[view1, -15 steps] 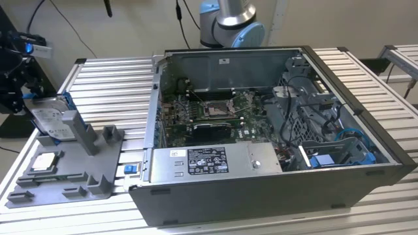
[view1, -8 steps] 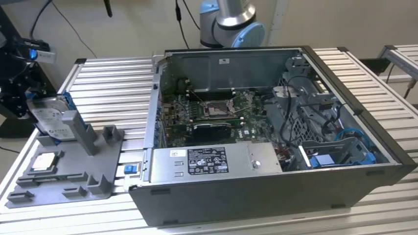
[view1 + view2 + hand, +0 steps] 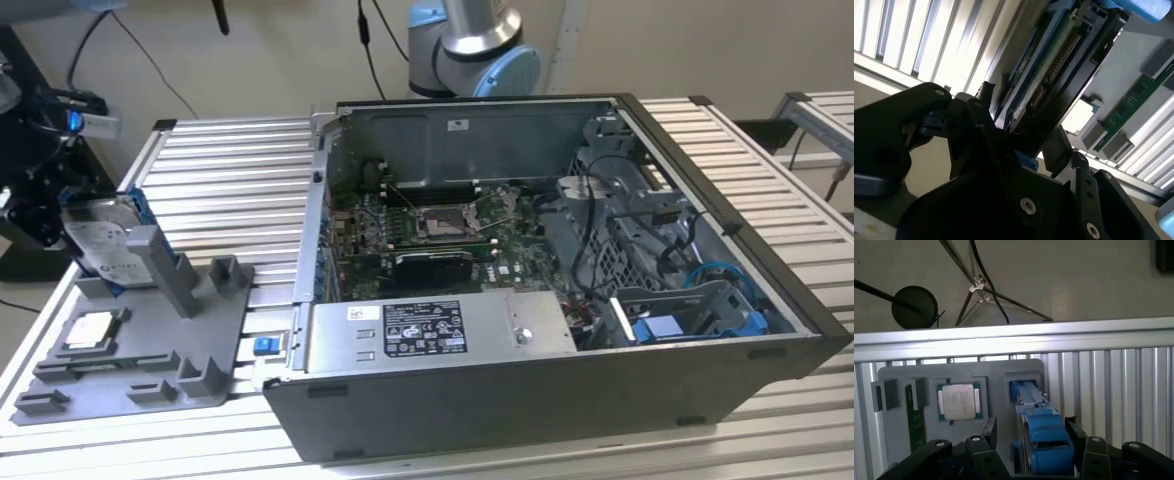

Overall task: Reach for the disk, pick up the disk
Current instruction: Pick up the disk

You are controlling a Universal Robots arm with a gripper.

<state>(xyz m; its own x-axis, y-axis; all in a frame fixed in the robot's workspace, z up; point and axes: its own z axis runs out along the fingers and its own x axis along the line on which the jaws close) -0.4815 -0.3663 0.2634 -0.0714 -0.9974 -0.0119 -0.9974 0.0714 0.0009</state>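
Worktop [image 3: 227,150] carried the open computer case [image 3: 534,400] and, at the exterior view's left, the grey fixture [image 3: 147,370], with the disk [image 3: 114,245] standing on edge in its slot, not lifted. Reach looked done: the tool [image 3: 1031,426] straddled the disk's upper end, jaws wide with a gap showing on one side in the first wrist view, so I judged no clamp yet. Grip and lift were left; the processor chip [image 3: 959,401] sat in its own pocket beside the disk, untouched.

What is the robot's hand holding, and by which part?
Nothing yet. The hand sits around the disk, at its blue-railed sides; the disk stands in the gray holder.
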